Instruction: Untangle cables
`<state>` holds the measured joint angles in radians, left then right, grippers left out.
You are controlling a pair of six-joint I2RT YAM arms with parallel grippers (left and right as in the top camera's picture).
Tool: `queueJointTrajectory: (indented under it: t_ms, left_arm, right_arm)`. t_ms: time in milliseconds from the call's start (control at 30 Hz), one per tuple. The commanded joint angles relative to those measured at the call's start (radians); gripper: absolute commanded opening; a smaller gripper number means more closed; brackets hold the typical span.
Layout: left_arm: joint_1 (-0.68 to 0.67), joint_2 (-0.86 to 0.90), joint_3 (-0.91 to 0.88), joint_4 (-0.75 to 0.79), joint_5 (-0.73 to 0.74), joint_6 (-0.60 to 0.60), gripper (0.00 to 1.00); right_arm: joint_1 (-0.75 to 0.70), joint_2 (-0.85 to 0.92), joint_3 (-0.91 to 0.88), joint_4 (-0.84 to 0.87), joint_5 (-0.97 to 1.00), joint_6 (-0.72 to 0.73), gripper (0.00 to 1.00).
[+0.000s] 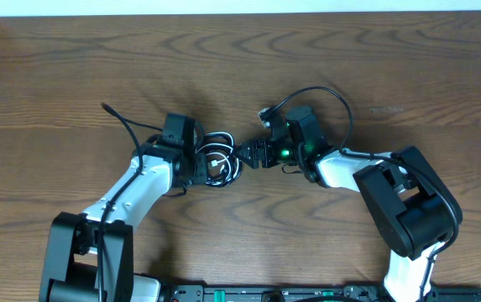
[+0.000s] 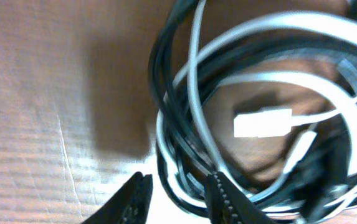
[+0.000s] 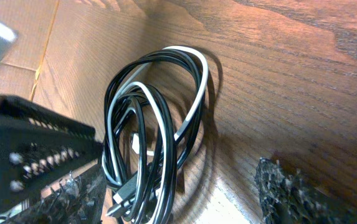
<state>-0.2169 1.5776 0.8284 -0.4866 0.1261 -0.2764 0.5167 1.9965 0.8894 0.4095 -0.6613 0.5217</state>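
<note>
The left tool [image 2: 178,180] had its two dark, toothed fingers [image 2: 228,202] a little apart, astride the near edge of the cables [image 2: 253,106]. Black strands ran through the gap and against one finger, but the blur made it impossible to tell whether they were pinched or merely lay there. Just past those tips the bundle lay as a loose coil on the bench [image 2: 35,93], the white cable [image 2: 290,25] looping over and under the black cables [image 2: 166,74], with a flat white plug [image 2: 262,122] resting in the middle of the coil. The right tool [image 3: 178,171] was spread wide and gripped nothing; the coil lay flat between its fingers, much nearer the one on the left of that view and well apart from the other. Seen from above, the bundle sat between the two tools near the middle of the bench, the left tool over its left side and the right tool just beside its right side, the left pointing almost straight down and the right slanting toward the coil. A blurred black ribbed body [image 3: 28,143] crowded into the right wrist view beside the coil. Farther out, a thicker black wire [image 1: 332,96] arched off the right arm, another wire [image 1: 122,122] trailed from the left arm, and a green light [image 1: 284,153] glowed on the right wrist.
</note>
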Motion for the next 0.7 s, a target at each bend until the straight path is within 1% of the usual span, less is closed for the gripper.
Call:
queueJointTrajectory:
  t_ms: [0,33,133,233,333,467,667]
  left_arm:
    - [0.005,0.01,0.038,-0.002,0.051,-0.048,0.35]
    - [0.005,0.01,0.038,0.001,0.072,-0.074,0.35]
    - [0.003,0.01,0.037,-0.01,0.076,-0.171,0.35]
    - [0.002,0.011,0.018,-0.006,0.043,-0.18,0.35]
    - [0.002,0.011,-0.019,0.022,-0.013,-0.229,0.35]
    - [0.002,0.018,-0.059,0.077,-0.016,-0.244,0.36]
    - [0.002,0.035,-0.062,0.096,-0.014,-0.246,0.36]
  right_arm:
    - [0.009,0.012,0.006,-0.009,0.016,-0.006,0.74]
    - [0.009,0.012,0.006,-0.009,0.016,-0.006,0.73]
    - [0.009,0.012,0.006,-0.008,0.016,-0.006,0.74]
    - [0.009,0.012,0.006,-0.009,0.015,-0.006,0.74]
    - [0.009,0.012,0.006,-0.008,0.016,-0.006,0.74]
    - [0.009,0.012,0.006,-0.008,0.015,-0.006,0.74]
    - [0.009,0.012,0.006,-0.008,0.016,-0.006,0.75]
